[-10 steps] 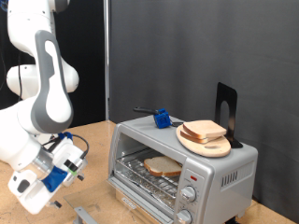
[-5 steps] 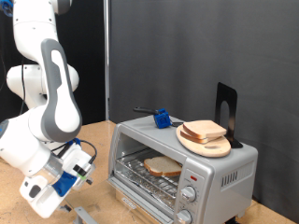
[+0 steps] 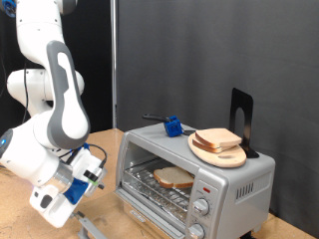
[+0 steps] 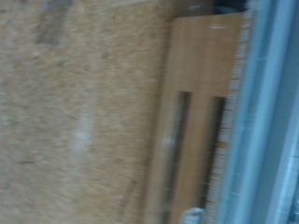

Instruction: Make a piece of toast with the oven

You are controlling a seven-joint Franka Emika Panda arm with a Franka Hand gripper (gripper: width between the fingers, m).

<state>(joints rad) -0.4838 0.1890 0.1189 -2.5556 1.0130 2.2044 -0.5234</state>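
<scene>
In the exterior view the gripper is low at the exterior view's bottom left, near the wooden table, and it sits at the end of the white arm that bends down from above. The wrist view is too blurred to show the fingers, but in the exterior view the gripper is fully open, and nothing is seen between the fingers. The oven stands to the exterior view's right of the gripper, just beside it, and its open door hangs down at the front. One piece of toast lies flat on the wire rack inside the oven, so from the gripper it is to the exterior view's right and a little higher. More slices rest on the round wooden board on top of the oven, further away. A small blue object is also on the oven top.
</scene>
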